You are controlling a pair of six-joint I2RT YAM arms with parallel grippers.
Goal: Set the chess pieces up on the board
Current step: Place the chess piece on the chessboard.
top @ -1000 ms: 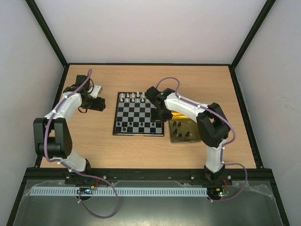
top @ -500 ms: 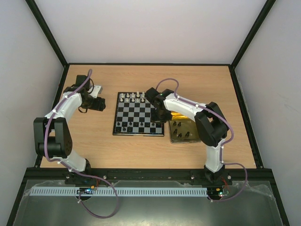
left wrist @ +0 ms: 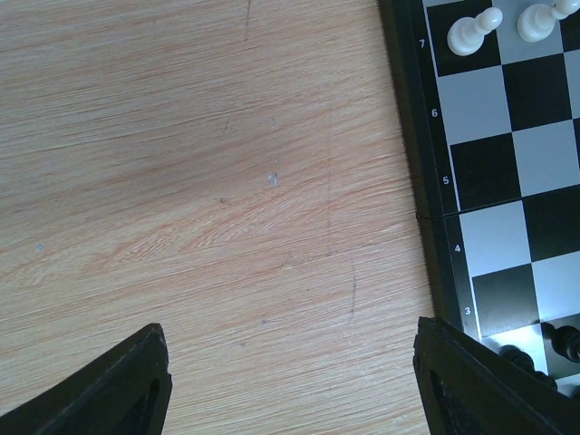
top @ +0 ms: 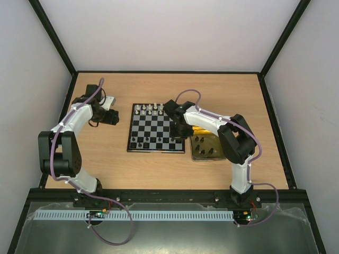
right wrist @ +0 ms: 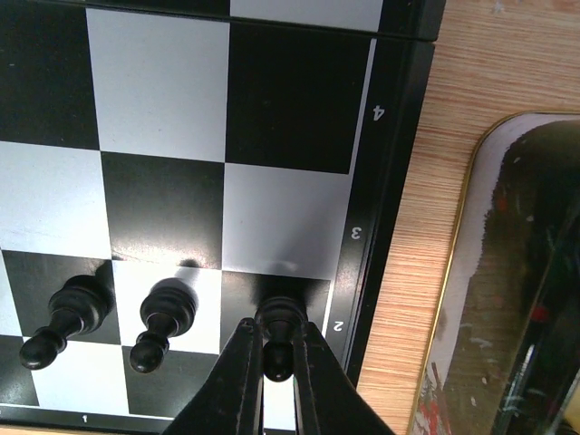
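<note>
Gripping black pawn (right wrist: 279,317) tight in right jaws at near-right of board (right wrist: 163,82); holding left jaws wide, empty; could topple on release if tilted, or clip neighbour pawn (right wrist: 165,319)

Soft, even light fills the top view, leaving only faint shadows on the table (top: 106,159), with the chess pieces (top: 148,110) small but visible. In the right wrist view the board (right wrist: 281,227) shows a dull sheen, the black pawns (right wrist: 163,317) throw short soft shadows toward 12 o'clock, and the tin (right wrist: 507,272) at 4 o'clock shows smeared reflections. The left wrist view renders wood grain sharply, but the jaws at 5 and 7 o'clock sit dark and blurred.
</note>
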